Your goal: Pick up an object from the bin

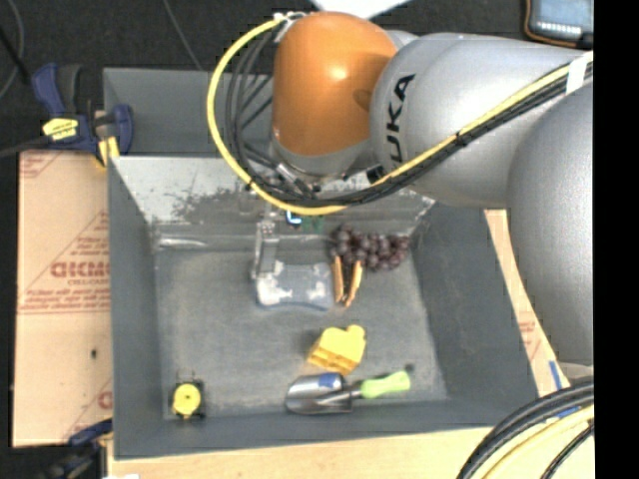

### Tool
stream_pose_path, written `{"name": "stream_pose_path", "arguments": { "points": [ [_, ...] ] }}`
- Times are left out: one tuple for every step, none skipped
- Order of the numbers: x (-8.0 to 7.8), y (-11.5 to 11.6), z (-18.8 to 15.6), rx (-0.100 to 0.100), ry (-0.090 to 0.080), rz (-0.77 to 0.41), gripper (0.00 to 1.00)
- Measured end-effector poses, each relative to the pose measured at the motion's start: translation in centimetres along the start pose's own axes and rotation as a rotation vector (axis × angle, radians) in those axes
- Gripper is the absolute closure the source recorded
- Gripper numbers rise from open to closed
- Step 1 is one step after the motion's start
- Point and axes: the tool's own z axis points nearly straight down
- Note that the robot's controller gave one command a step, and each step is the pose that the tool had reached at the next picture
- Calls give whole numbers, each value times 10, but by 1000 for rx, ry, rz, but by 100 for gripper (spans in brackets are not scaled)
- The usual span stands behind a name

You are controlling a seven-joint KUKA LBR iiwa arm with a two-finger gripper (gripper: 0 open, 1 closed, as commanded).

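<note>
My gripper (305, 272) is low in the middle of the bin, under the arm's wrist. Its fingers stand apart: a silver one (265, 255) on the left and a darker one with orange on it on the right. Between them, on the bin floor, lies a pale bluish translucent lump (295, 289); whether the fingers touch it I cannot tell. A bunch of dark purple grapes (371, 247) lies just right of the gripper, by the back wall. A yellow toy block (337, 347) sits a little in front of the gripper.
A small scoop with a silver blade and green handle (344, 390) lies near the front wall. A small yellow and black round thing (187, 399) sits in the front left corner. The arm and its cables cover the back right of the bin.
</note>
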Motion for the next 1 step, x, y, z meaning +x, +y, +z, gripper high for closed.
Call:
{"name": "stream_pose_path", "arguments": {
  "points": [
    [-1,-1,-5,-1,-8,2,0]
  ]
}}
